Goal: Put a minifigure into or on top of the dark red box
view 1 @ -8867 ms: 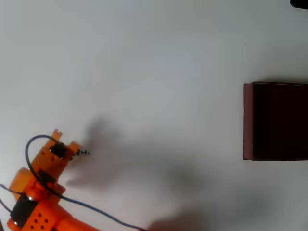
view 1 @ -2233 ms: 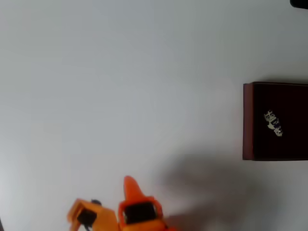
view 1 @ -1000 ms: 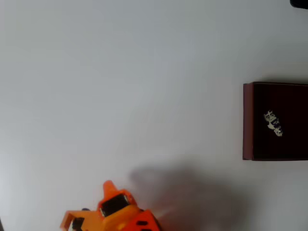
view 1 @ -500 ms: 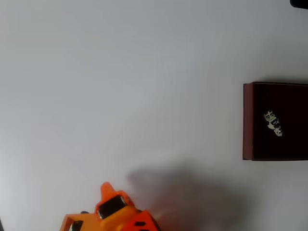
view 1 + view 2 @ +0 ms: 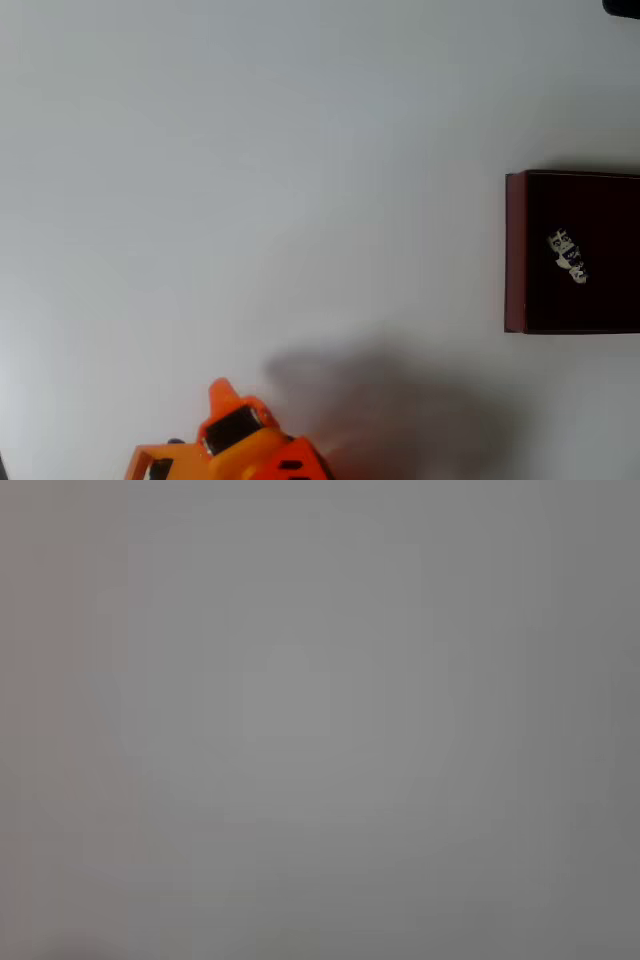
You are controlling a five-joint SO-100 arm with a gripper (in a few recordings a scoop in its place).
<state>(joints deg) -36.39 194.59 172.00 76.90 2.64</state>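
Overhead view: minifigure (image 5: 568, 257) lies inside dark red box (image 5: 573, 252), on dark floor, near middle, apart from walls. Box sits at right edge of picture, partly cut off. You judge placing done; step in hand is retreat. Orange gripper (image 5: 222, 392) low at bottom edge, well apart from box; whether fingers wide or narrow, cannot tell. Wrist view is grey blur, no help. White table (image 5: 280, 180) wide and bare between; keep arm away from box, move slowly.
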